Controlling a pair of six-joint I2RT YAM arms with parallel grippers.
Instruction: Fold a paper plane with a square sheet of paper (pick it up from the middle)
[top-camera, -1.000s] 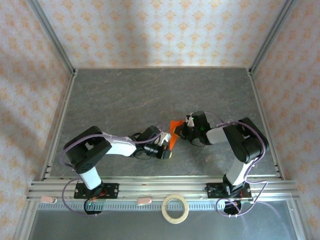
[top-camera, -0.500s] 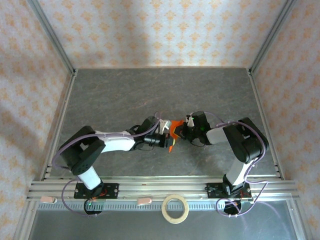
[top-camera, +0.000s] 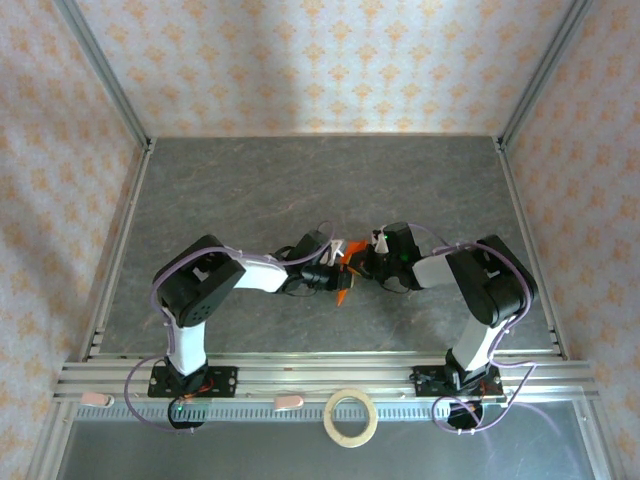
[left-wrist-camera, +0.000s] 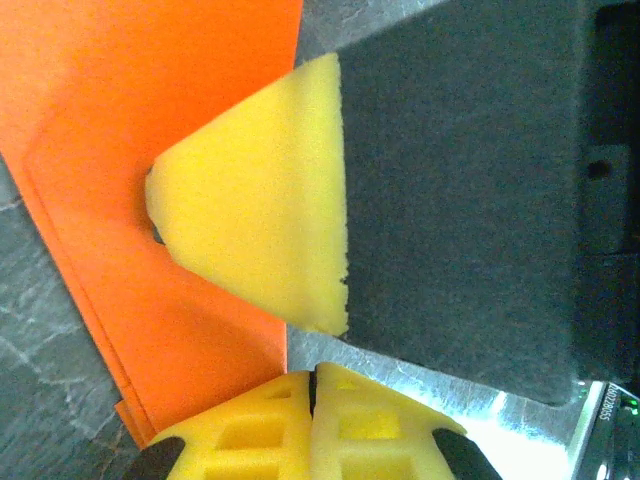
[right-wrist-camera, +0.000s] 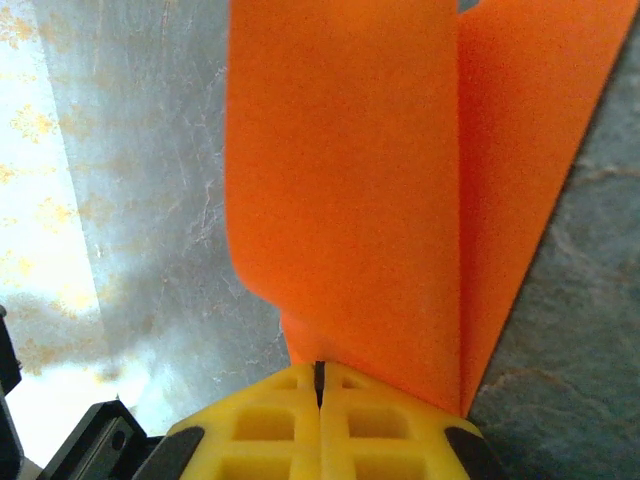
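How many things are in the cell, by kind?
orange paper plane: 1
tape ring: 1
robot arms: 2 (left arm, right arm)
small pink blocks: 2
total: 6

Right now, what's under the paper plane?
The grey table shows around the paper plane, which the right gripper pinches at one end. What lies directly beneath the paper is covered, so whether it rests on the table can't be told.
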